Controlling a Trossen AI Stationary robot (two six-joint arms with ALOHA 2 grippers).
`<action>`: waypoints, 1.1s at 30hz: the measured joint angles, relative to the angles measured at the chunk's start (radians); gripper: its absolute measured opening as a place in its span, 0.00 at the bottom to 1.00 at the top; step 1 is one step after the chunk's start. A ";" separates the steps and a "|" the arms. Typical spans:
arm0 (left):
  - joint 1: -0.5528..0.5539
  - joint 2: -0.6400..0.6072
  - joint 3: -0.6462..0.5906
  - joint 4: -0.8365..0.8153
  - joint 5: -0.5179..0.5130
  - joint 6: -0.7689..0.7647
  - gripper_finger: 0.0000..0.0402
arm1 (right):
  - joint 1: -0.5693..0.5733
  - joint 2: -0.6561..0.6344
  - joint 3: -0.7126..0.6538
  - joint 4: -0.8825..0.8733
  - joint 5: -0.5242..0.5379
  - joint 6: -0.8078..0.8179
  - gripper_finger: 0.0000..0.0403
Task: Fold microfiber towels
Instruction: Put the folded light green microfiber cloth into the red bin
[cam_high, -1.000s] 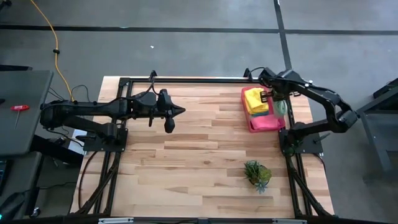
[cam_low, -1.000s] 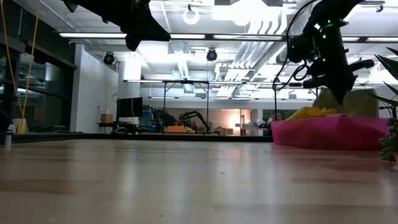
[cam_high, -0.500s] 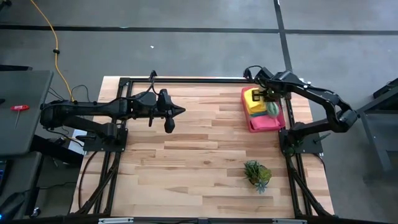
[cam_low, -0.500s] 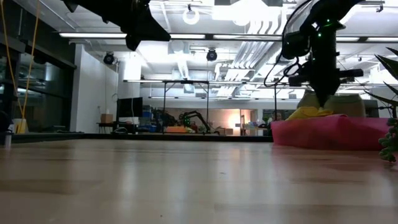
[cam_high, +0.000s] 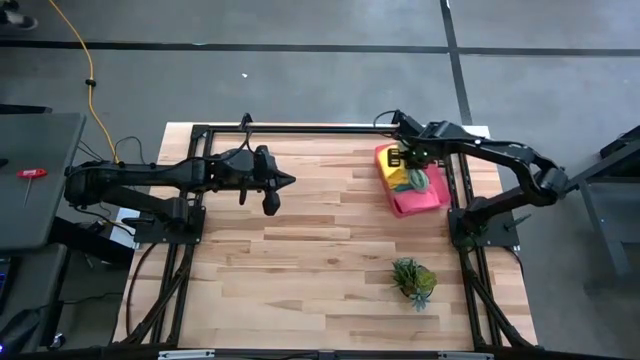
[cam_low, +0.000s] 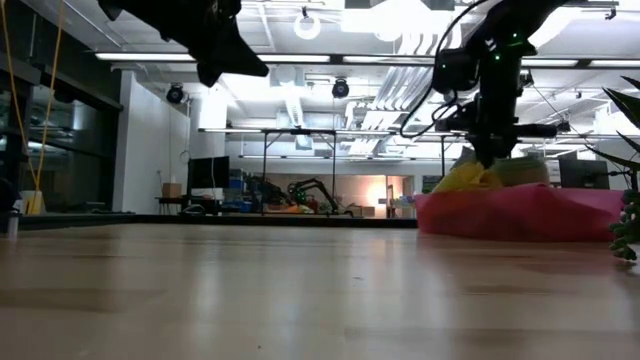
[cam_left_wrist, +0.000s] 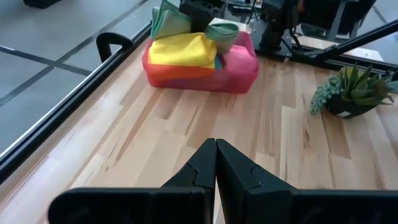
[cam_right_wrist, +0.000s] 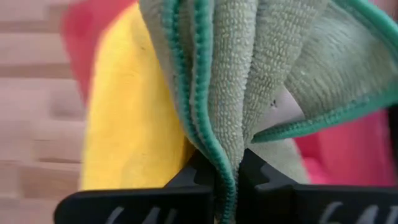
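A pink tray sits at the table's far right and holds a yellow towel on a folded stack. My right gripper stands over the tray, pointing steeply down, shut on a pale green towel with a darker green hem. That towel bunches beside the yellow one. My left gripper is shut on nothing and hovers above the table's left middle. My right gripper pinches the pale green towel between its two fingers at a gathered bunch of hemmed edges, several layers together. The fingers come from above, slanting down. The rest of the cloth spreads loose over the stack in the tray, slack.
A small spiky green plant stands at the near right of the table. A black frame rail runs along the far edge. Bare wood lies between the arms and toward the near edge.
My right gripper has gone toward the table's left and tipped steeper downward, staying shut on the green towel. The towel has been drawn across the tray from its right side. The pink tray has slid left and turned a little.
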 joint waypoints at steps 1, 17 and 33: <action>0.000 0.000 0.000 -0.004 0.000 0.000 0.00 | 0.000 0.003 0.000 0.015 -0.019 0.005 0.00; 0.000 0.000 0.000 -0.008 0.008 0.000 0.00 | 0.051 0.009 0.000 0.197 -0.098 0.087 0.00; 0.000 0.000 0.000 -0.013 0.007 0.015 0.00 | 0.147 0.009 0.000 -0.213 -0.027 0.108 0.00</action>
